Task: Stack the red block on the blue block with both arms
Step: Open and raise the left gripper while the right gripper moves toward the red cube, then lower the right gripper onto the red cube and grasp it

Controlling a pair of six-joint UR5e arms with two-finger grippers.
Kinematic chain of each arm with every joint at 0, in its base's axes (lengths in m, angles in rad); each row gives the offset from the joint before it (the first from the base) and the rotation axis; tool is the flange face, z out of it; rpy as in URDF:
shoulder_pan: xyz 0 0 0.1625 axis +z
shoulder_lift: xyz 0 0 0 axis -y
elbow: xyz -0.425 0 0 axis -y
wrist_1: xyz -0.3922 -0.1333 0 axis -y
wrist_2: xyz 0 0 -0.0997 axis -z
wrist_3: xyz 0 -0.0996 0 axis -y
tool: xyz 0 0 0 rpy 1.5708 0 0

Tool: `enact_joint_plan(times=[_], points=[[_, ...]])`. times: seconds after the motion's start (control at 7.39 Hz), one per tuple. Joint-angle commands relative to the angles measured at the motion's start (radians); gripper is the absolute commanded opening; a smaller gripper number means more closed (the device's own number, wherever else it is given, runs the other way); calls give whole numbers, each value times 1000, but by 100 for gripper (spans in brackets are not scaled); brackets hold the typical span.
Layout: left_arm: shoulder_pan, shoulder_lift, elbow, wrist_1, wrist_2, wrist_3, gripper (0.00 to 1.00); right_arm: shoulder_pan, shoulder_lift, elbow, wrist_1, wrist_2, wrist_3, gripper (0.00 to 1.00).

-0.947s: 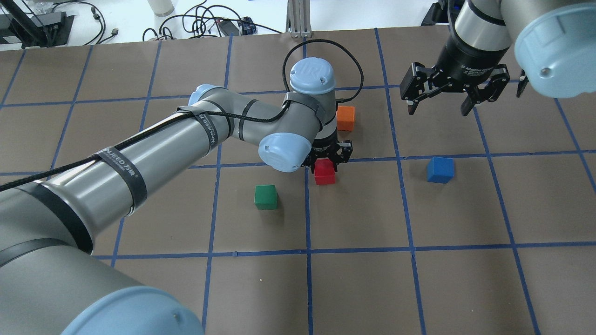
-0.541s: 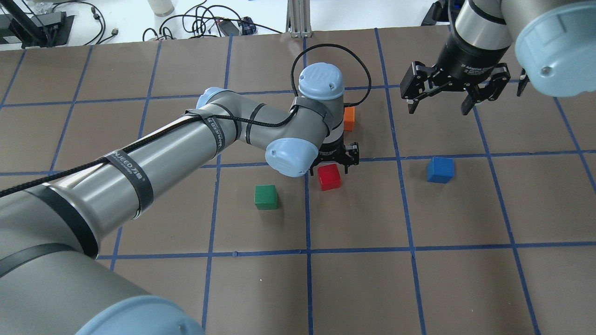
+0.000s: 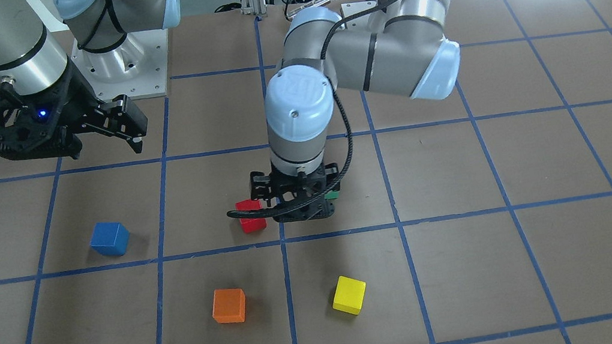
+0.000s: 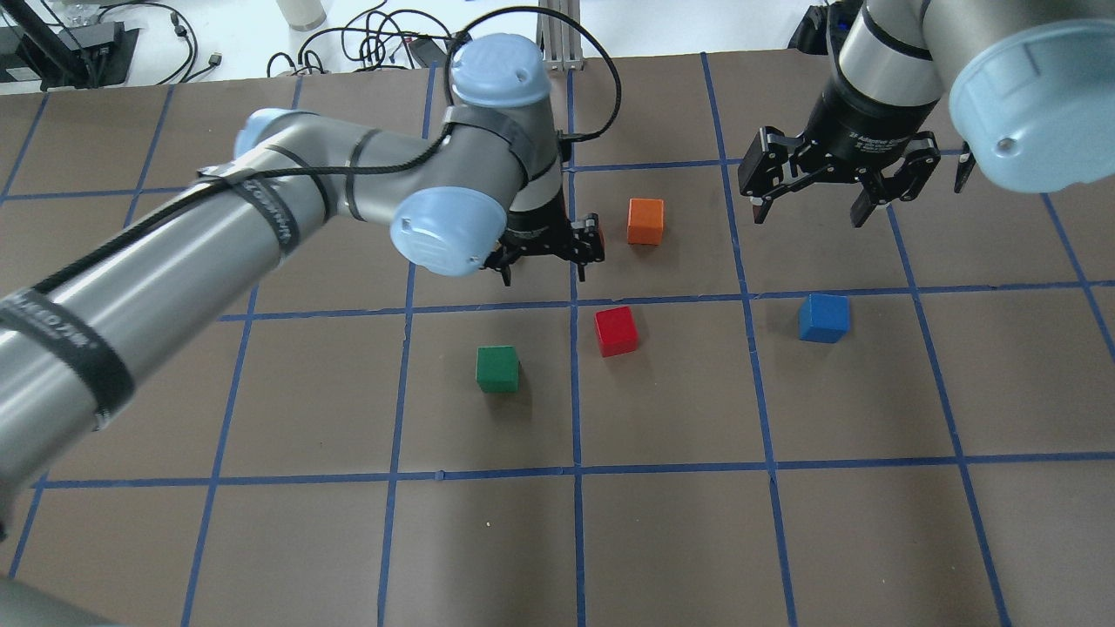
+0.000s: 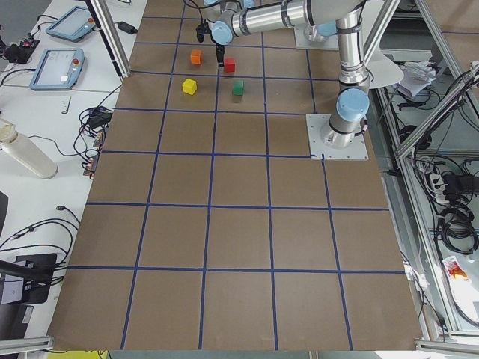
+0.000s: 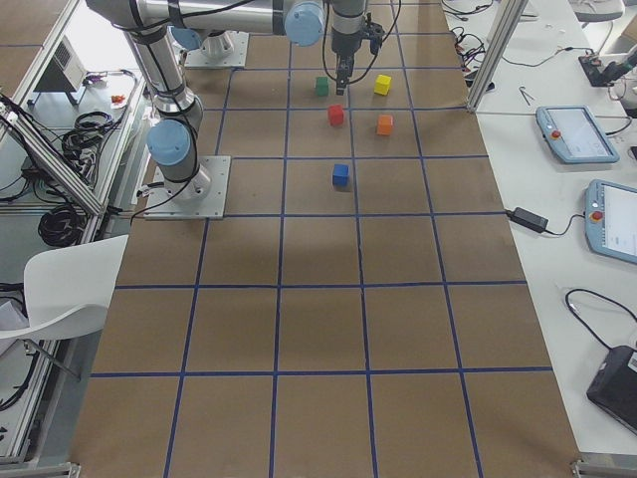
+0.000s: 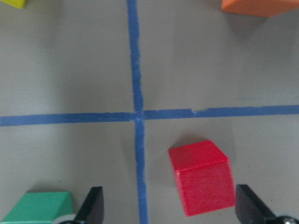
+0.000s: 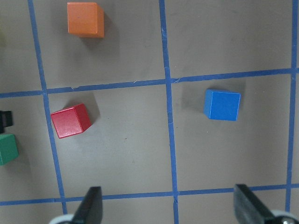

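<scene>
Left pincer (image 4: 542, 259) has let go of the red block (image 4: 616, 331) and backed off: 0.9 s ago it sat right over the cube with fingers around it, at 0.5 s it was lifting off, and now it hangs up and away toward the far side of the surface (image 4: 679, 522), fingers apart and empty. The left wrist view confirms this, with the red block (image 7: 202, 176) sitting free on the brown paper between the two dark fingertips (image 7: 92, 205), touching neither. The cube now rests in the cell just right of the centre tape line, slightly rotated against the grid and shifted a bit from where it was, so this looks like a reposition toward the other arm's side rather than a failed grasp, though that's my read. Right pincer (image 4: 808, 213) hovers jaws apart, holding nothing, and has drifted a little leftward; its camera sees both the red block (image 8: 71, 121) and the blue block (image 8: 222, 104). The blue block (image 4: 823, 317) hasn't moved and is well apart from red, one cell over. Nothing is stacked yet. The likely next step is the right arm picking red and placing it on blue. The orange cube (image 4: 645, 220) and green cube (image 4: 497, 368) are unchanged.
</scene>
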Motion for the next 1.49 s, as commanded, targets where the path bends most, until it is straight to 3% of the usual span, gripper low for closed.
enact_joint_plan(times=[0.0,0.14,0.41,0.95,1.35], points=[[118,133,0,-133,31,102,100,73,37,17,-43,-1,41,100],[161,185,0,-243,59,191,100,123,65,17,-57,-1,84,100],[247,265,-14,-291,59,270,100,229,158,17,-132,-4,187,100],[288,310,-15,-291,53,287,100,354,353,115,-493,-16,296,100],[287,309,-18,-291,55,287,100,354,404,136,-522,-59,193,100]])
